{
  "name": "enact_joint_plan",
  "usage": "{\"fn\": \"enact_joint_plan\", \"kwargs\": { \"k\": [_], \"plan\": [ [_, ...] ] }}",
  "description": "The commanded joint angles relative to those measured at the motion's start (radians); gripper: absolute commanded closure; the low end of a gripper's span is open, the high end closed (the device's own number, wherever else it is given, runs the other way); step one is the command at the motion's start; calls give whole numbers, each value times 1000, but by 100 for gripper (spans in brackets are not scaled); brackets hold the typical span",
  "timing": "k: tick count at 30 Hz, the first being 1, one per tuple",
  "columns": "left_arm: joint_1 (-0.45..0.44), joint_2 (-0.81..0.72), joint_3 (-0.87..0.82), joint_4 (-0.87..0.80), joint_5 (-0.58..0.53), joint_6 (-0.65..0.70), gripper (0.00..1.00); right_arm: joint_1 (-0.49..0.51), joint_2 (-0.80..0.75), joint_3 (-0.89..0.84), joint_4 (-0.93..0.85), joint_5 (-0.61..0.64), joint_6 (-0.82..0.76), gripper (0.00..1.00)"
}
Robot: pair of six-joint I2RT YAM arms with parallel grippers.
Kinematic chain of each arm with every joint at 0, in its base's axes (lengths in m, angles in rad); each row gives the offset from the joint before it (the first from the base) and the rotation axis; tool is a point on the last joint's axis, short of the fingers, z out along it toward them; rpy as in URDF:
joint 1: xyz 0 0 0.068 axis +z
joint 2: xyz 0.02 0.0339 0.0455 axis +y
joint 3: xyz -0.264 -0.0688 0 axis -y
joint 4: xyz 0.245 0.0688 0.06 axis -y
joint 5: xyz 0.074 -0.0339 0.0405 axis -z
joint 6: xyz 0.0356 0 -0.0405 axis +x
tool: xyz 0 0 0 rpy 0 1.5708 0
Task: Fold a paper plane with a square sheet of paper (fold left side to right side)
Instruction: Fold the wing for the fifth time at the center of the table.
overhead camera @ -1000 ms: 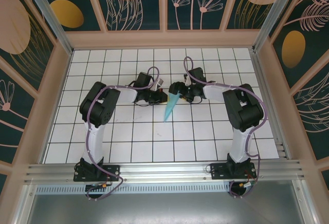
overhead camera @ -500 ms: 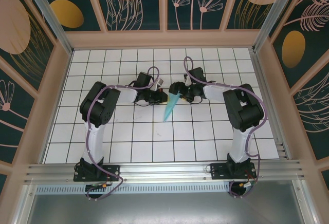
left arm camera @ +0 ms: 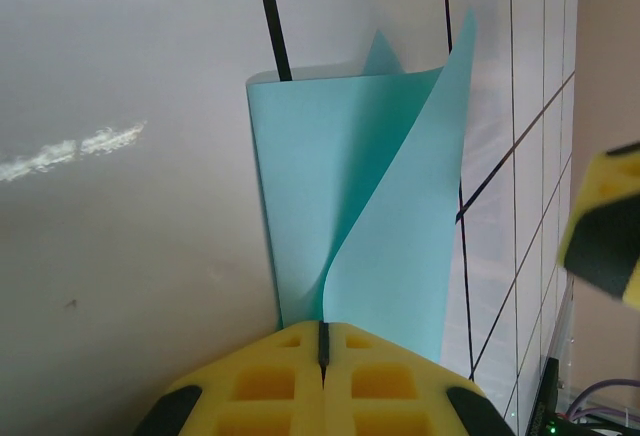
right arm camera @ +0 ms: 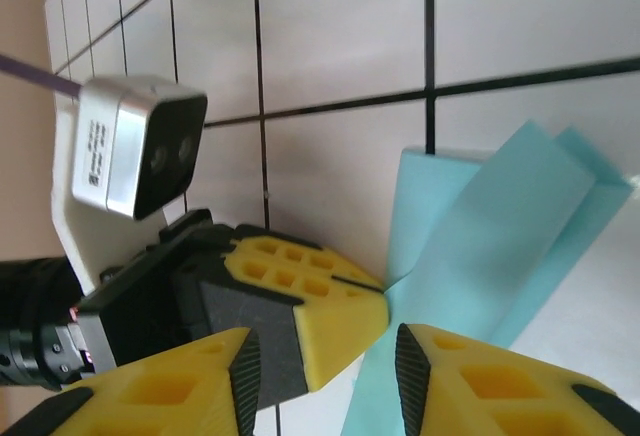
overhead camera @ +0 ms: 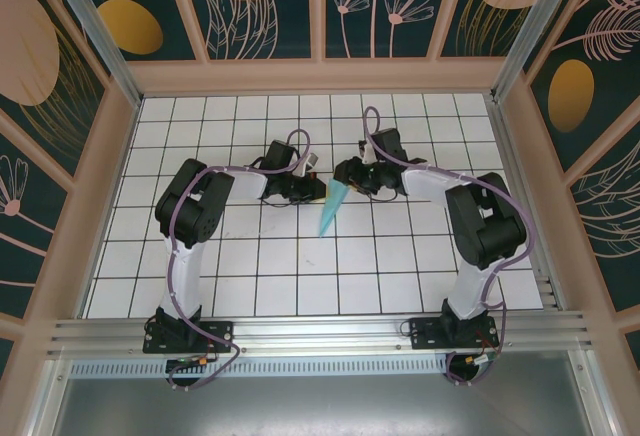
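Paper plane [overhead camera: 331,210] — held at centre of the top frame, long axis near-vertical, tip toward lower left. Upper end is pinched by the closed left gripper [left arm camera: 322,341]. Right gripper [right arm camera: 320,376] — jaws spread, no paper is caught between them; both are judged equally near.

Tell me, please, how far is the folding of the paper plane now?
Done: the turquoise paper plane is already a slim pointed dart. In hand: the left gripper is shut on it, and the right gripper stands open close by, not gripping. Left: its layers splay apart, so probably a last crease, then release.
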Motion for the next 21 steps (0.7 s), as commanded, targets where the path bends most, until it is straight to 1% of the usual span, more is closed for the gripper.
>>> {"fn": "enact_joint_plan", "kwargs": {
  "k": [1, 11, 21],
  "plan": [
    [-1, 43, 7, -60, -78, 38, 100, 13, 22, -16, 30, -28, 15, 60],
    [-1, 31, 0, -70, -125, 41, 100, 21, 78, -2, 38, -30, -4, 62],
    [-2, 26, 2, -87, -160, 49, 100, 22, 113, 15, 10, 1, -28, 62]
  ]
}}
